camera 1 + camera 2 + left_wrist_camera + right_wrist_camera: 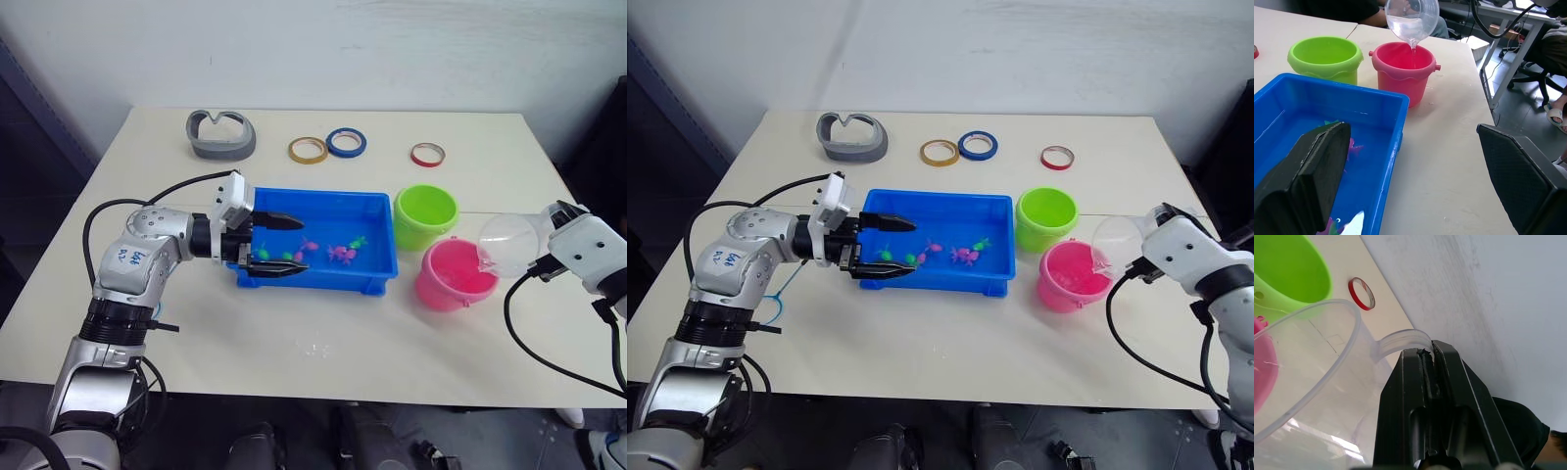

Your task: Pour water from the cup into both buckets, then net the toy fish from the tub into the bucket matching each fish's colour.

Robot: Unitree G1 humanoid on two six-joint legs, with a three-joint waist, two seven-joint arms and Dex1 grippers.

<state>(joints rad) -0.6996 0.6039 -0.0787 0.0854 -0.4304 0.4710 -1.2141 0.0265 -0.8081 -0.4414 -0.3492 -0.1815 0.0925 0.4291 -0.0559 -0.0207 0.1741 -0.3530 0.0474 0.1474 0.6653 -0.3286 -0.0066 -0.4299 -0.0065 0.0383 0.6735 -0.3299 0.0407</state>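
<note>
where right claw (1427, 355) pinches cup (1411, 19), water streams; pink bucket (1403, 68)

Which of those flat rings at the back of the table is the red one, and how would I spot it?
Start at the blue tub mid-table, then go to the green bucket beside it. Straight behind that bucket, toward the wall, lies the red ring. It is the smallest ring and lies apart from the yellow ring and blue ring, which lie side by side.
</note>
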